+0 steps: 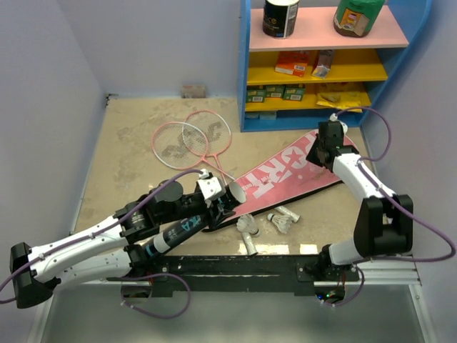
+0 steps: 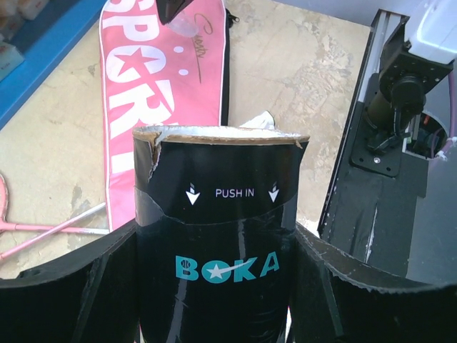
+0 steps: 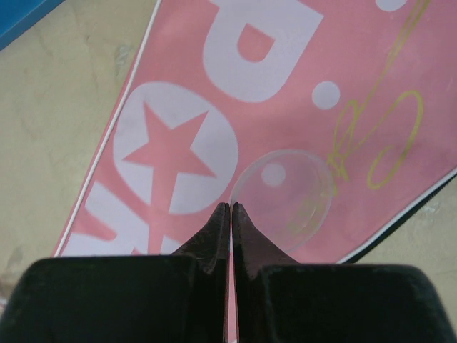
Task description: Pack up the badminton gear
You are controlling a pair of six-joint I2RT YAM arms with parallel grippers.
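Observation:
My left gripper (image 1: 214, 204) is shut on the long black shuttle tube (image 1: 187, 226), marked "BOKA" in the left wrist view (image 2: 214, 236), with its open mouth toward the pink "SPORT" bag (image 1: 285, 171). Shuttlecocks (image 1: 248, 227) (image 1: 284, 218) lie on the table just beyond the tube's mouth. Two pink rackets (image 1: 189, 139) lie crossed at the back left. My right gripper (image 3: 230, 207) hovers over the bag (image 3: 178, 143), jaws pressed together on the rim of a clear round lid (image 3: 285, 193).
The blue shelf unit (image 1: 321, 64) with boxes and jars stands at the back right. A black mounting rail (image 1: 271, 264) runs along the near edge. The right arm's base (image 2: 400, 93) shows at the right of the left wrist view.

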